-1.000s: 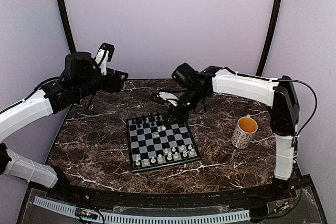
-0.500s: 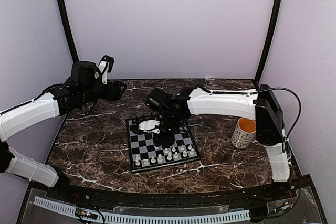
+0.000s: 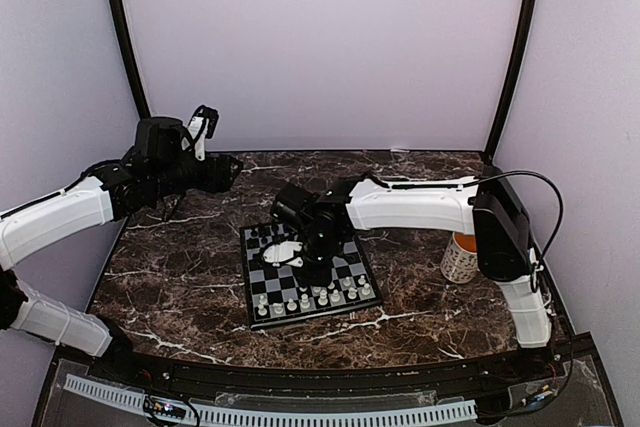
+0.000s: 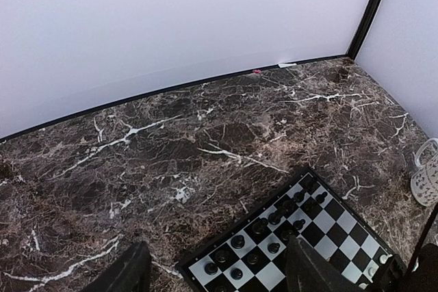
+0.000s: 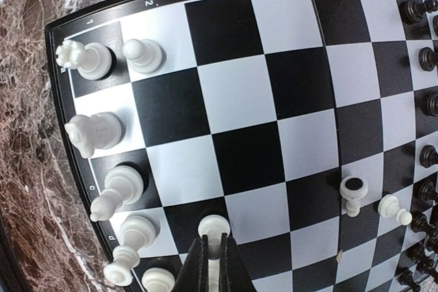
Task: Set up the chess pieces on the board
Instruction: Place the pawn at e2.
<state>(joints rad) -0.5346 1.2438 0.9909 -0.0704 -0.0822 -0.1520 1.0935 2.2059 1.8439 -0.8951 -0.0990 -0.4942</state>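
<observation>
The board (image 3: 262,274) lies mid-table, with white chess pieces (image 3: 312,297) along its near edge and black ones (image 3: 272,232) along its far edge. My right gripper (image 3: 310,269) hangs low over the board's middle, shut on a white pawn (image 5: 214,226) whose base shows just past the fingertips (image 5: 205,254), above a black square beside the white rows (image 5: 102,135). Further across the board (image 5: 239,100), one white piece (image 5: 354,192) lies tipped over and another white pawn (image 5: 392,208) stands near the black pieces (image 5: 426,156). My left gripper (image 3: 226,169) hovers open beyond the far-left corner, holding nothing.
A patterned mug (image 3: 460,259) with an orange inside stands right of the board, partly behind my right arm, and its edge shows as the mug (image 4: 428,177) in the left wrist view. The dark marble table (image 3: 180,277) ends at a pale back wall.
My right arm has swung from the board's far edge toward the near side, lowering over the middle with the pawn. My left arm came down slightly, then held still.
</observation>
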